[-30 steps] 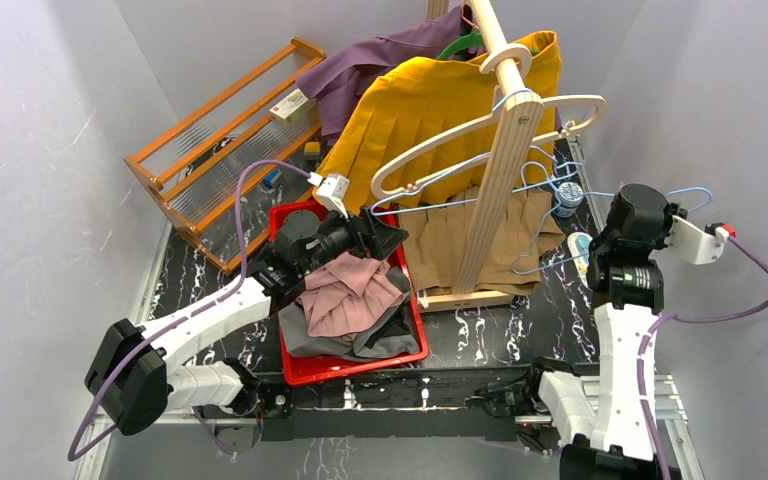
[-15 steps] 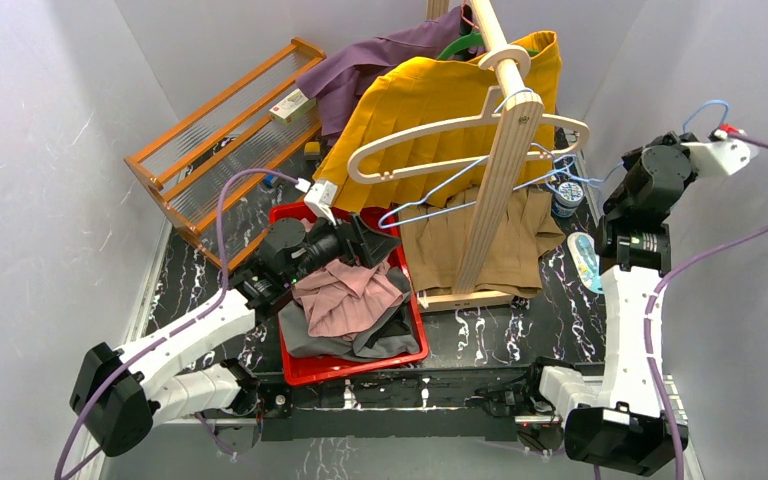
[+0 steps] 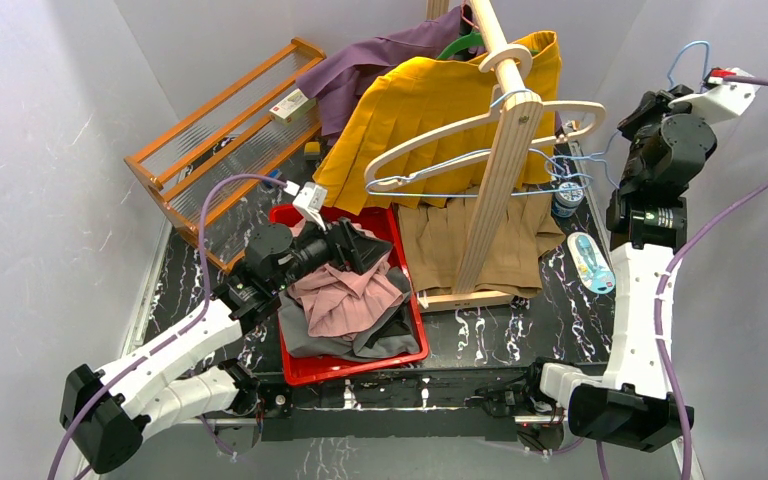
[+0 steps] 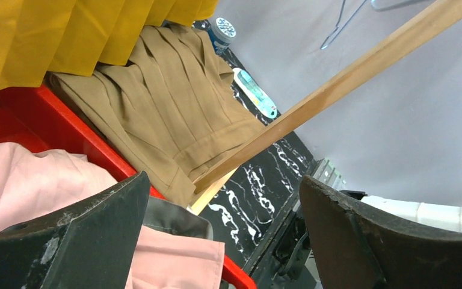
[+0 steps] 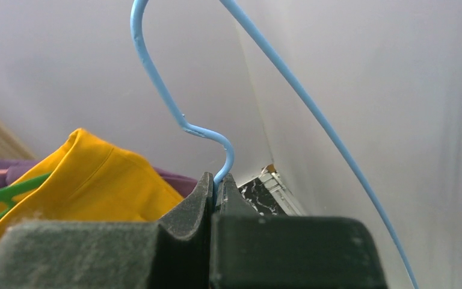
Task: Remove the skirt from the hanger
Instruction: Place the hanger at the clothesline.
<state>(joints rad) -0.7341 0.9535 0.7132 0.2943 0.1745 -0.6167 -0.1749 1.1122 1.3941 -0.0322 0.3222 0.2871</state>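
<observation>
My right gripper (image 3: 660,105) is raised high at the back right, shut on the shoulder of a blue wire hanger (image 3: 480,193). In the right wrist view the jaws (image 5: 216,180) pinch the blue wire (image 5: 156,78). A tan pleated skirt (image 3: 445,240) lies on the table behind the wooden post, below the hanger; I cannot tell whether it touches the hanger. It also shows in the left wrist view (image 4: 168,108). My left gripper (image 3: 365,245) is open and empty over a pink skirt (image 3: 340,295) in the red bin (image 3: 360,365); its jaws (image 4: 222,180) stand wide apart.
A wooden rack post (image 3: 500,170) leans across the middle with a wooden hanger (image 3: 480,130), a yellow skirt (image 3: 430,100) and a purple garment (image 3: 370,60). An orange slatted rack (image 3: 220,150) stands at the back left. A small jar (image 3: 565,195) and a blue-white item (image 3: 588,262) sit at the right.
My right arm has risen and swung back, lifting the blue hanger by its shoulder. My left gripper has drifted left and toward the front over the bin, still open.
</observation>
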